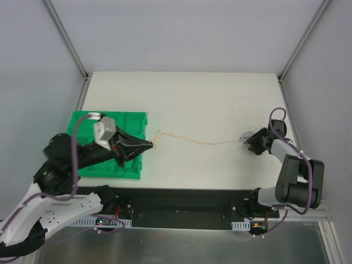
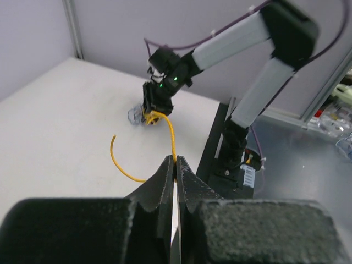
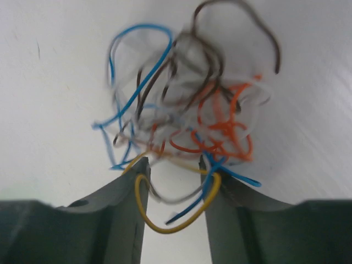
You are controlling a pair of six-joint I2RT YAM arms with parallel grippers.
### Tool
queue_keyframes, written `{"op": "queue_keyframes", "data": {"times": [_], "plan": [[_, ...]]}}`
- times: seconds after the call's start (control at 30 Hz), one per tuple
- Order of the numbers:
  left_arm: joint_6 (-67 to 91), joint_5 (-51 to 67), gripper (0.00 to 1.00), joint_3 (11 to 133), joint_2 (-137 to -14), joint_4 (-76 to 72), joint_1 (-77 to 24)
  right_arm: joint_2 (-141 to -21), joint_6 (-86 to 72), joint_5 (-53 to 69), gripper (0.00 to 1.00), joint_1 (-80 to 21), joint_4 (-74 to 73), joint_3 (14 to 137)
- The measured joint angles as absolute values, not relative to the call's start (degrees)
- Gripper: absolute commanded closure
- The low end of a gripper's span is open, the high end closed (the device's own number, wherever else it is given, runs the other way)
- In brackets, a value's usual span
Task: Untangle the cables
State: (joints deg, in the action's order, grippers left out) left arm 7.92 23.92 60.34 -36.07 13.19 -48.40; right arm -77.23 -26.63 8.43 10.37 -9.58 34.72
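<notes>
The cables are a small wad (image 3: 187,104) of thin blue, orange, brown, grey and yellow wires lying on the white table at the right (image 1: 245,135). One yellow wire (image 1: 198,141) runs from the wad across the table to my left gripper (image 1: 152,144). In the left wrist view that gripper (image 2: 176,159) is shut on the yellow wire (image 2: 171,135), whose free end curls off to the left. My right gripper (image 3: 174,162) sits at the wad's near edge, jaws apart. A yellow loop (image 3: 165,228), a blue strand and a grey strand hang loose between its fingers.
A green divided tray (image 1: 88,124) lies at the left under the left arm, with a few thin dark wires (image 1: 129,169) at its near corner. A black rail (image 1: 181,206) runs along the table's near edge. Grey walls enclose the left, back and right.
</notes>
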Motion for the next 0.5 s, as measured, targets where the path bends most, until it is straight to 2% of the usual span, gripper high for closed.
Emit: {"op": "queue_keyframes", "data": {"times": [0.13, 0.3, 0.5], "plan": [[8.9, 22.1, 1.00, 70.4, -30.3, 21.1, -48.4, -83.4, -27.5, 9.8, 0.62, 13.8, -6.2, 38.2], [9.4, 15.6, 1.00, 84.6, -30.5, 30.1, -48.4, -86.0, -27.7, 11.3, 0.58, 18.9, -4.4, 40.0], [9.5, 7.9, 1.00, 95.1, -35.2, 39.3, -48.4, -87.5, -25.7, 11.4, 0.53, 19.9, -4.3, 41.8]]}}
